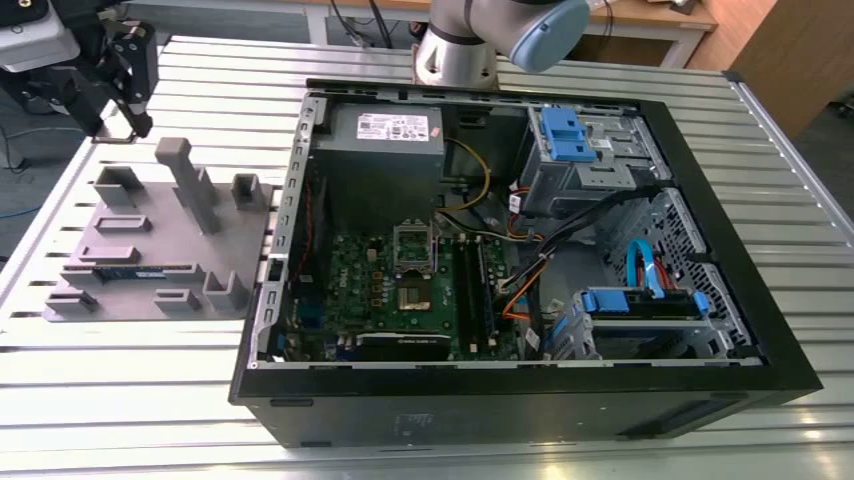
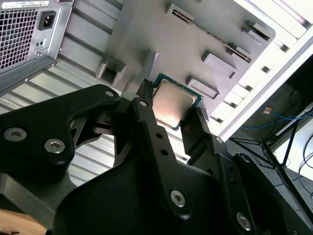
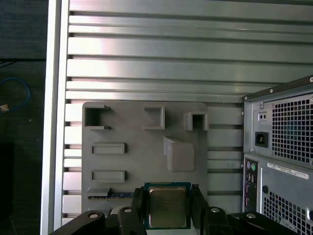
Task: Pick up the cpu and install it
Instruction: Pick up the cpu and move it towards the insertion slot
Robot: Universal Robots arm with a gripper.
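Observation:
The cpu [image 3: 167, 206] is a small square chip with a shiny silver top and a green rim. In both wrist views it sits clamped between the black fingers of my gripper [image 3: 167, 199], which is shut on it. In the second wrist view, the cpu [image 2: 171, 102] hangs in the gripper [image 2: 171, 105] above the grey tray [image 2: 195, 39]. The exterior view has the gripper [image 1: 120, 122] high at its left, above the far edge of the grey tray [image 1: 174, 240]. The open socket frame [image 1: 415, 243] lies on the green motherboard inside the case.
An open black computer case [image 1: 534, 400] lies on the slatted metal table [image 1: 107, 400], with a power supply [image 1: 387, 128], cables and blue drive bays. A green memory stick [image 1: 127, 272] rests in the tray. The tray carries several raised blocks [image 3: 178, 154].

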